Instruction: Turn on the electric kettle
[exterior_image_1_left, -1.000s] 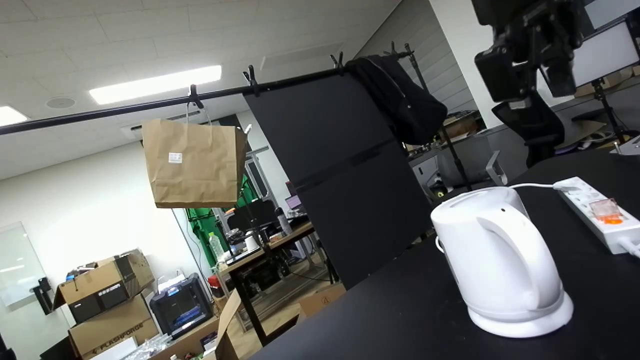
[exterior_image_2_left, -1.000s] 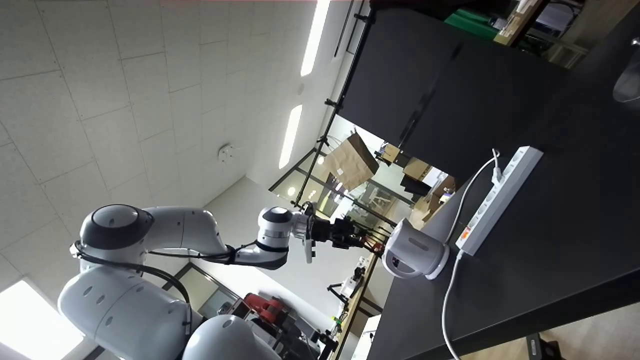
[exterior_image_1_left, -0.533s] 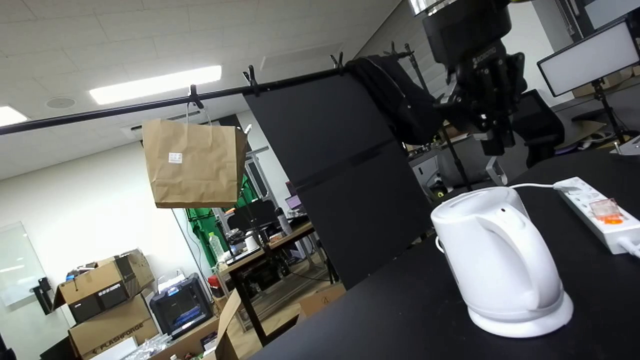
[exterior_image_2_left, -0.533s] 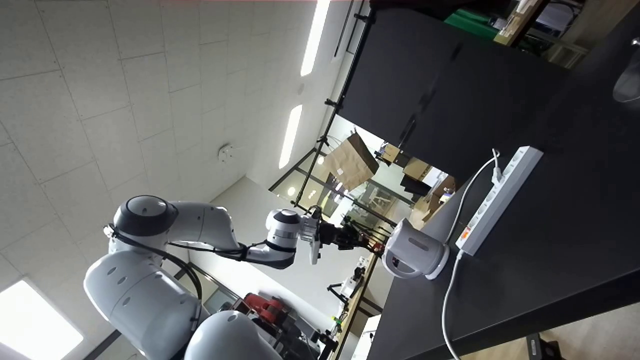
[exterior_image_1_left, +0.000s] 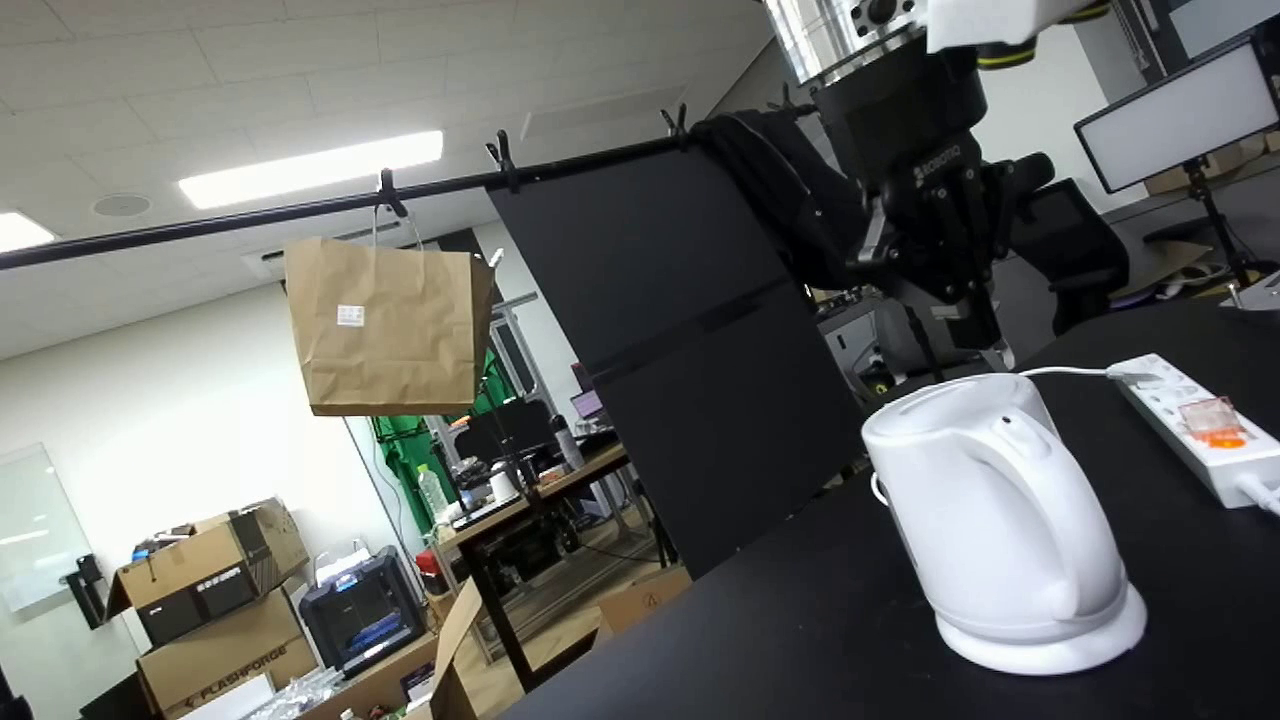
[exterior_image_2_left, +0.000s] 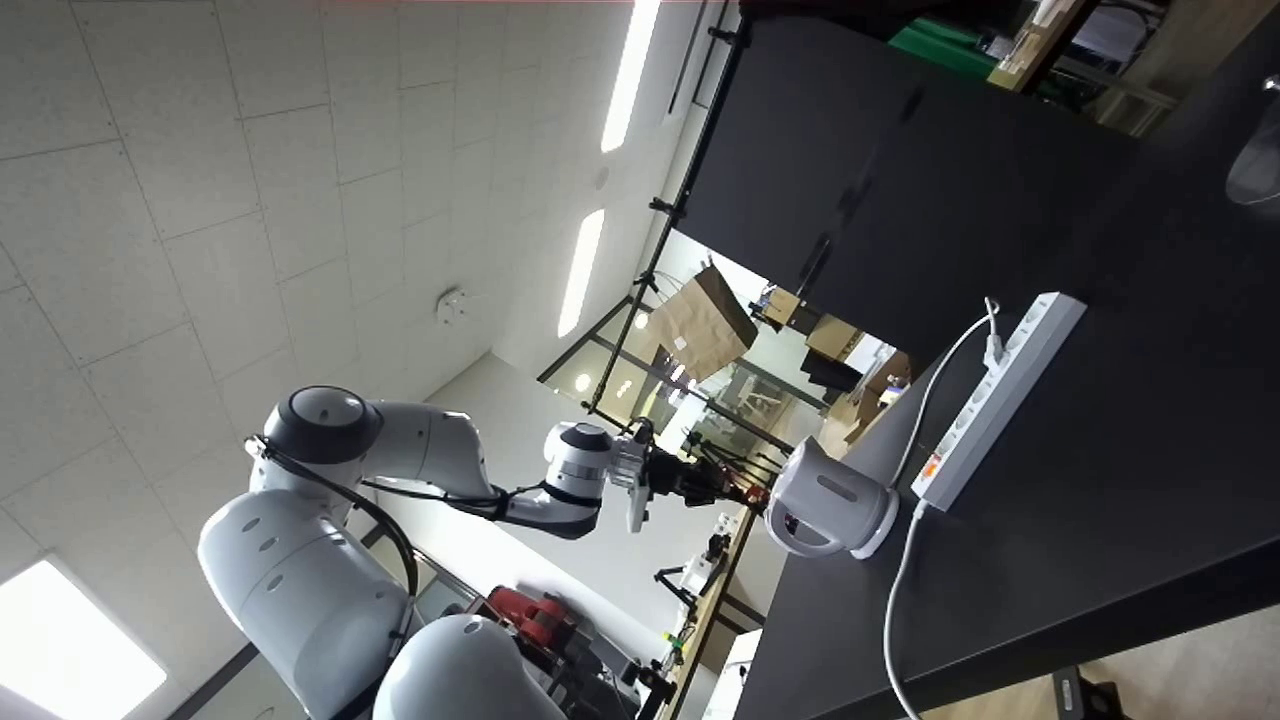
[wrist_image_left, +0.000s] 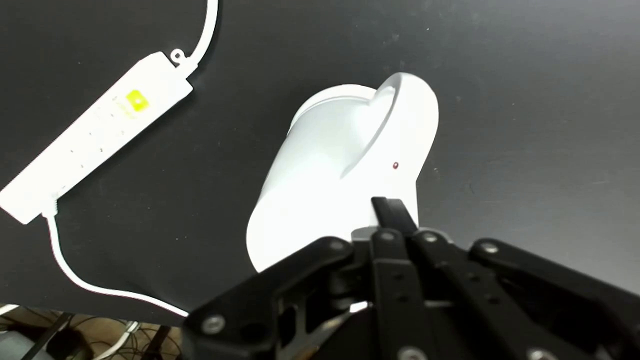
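White plastic, the electric kettle (exterior_image_1_left: 985, 520) stands upright, set in from the edges of the black counter (exterior_image_1_left: 780, 630). I have my gripper (wrist_image_left: 392, 207) at its top, near the handle (wrist_image_left: 417, 110), fingers pressed together around nothing; I cannot tell whether they touch it. Beside the kettle lies the power strip (wrist_image_left: 95, 140), its supply cord (exterior_image_2_left: 887, 630) trailing over a counter edge in an exterior view.

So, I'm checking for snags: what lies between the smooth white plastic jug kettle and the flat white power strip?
Between kettle and strip: black tabletop and a thin white cord, in both exterior views.
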